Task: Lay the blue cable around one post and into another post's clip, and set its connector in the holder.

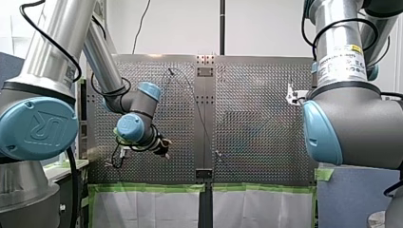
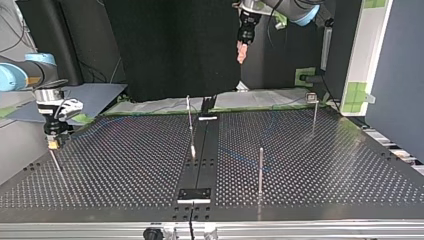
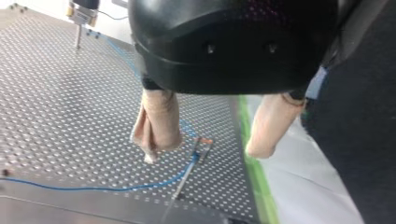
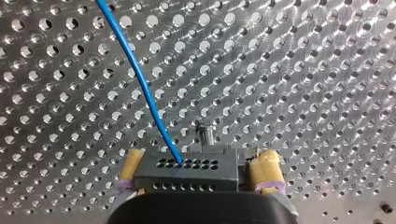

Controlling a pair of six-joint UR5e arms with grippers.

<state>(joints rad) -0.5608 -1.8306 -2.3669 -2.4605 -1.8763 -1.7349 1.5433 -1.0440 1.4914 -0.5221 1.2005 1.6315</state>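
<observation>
**Connector in hand at the table's edge: cable tension is the danger**

My right gripper [image 4: 198, 158] is clamped on the black connector [image 4: 187, 173], with its yellow pads pressing the two ends. It sits low over the perforated table [image 4: 303, 70], near the edge at the top view's left. The blue cable [image 4: 140, 84] leaves the connector's face and runs off across the table. A small metal pin [image 4: 204, 133] stands just ahead; I cannot tell whether it belongs to the holder.

My left gripper [image 3: 205, 151] hangs high with its beige fingers wide apart and empty. Below it the cable meets a clip post [image 3: 184, 179].

- **Pulling too far:** extra tension could drag the cable out of that clip, and my left gripper is too far off to steady it.
- **Coming down askew:** the connector could strike the pin or jam.
- **Letting go unseated:** a stiff cable might spring the connector back.
</observation>
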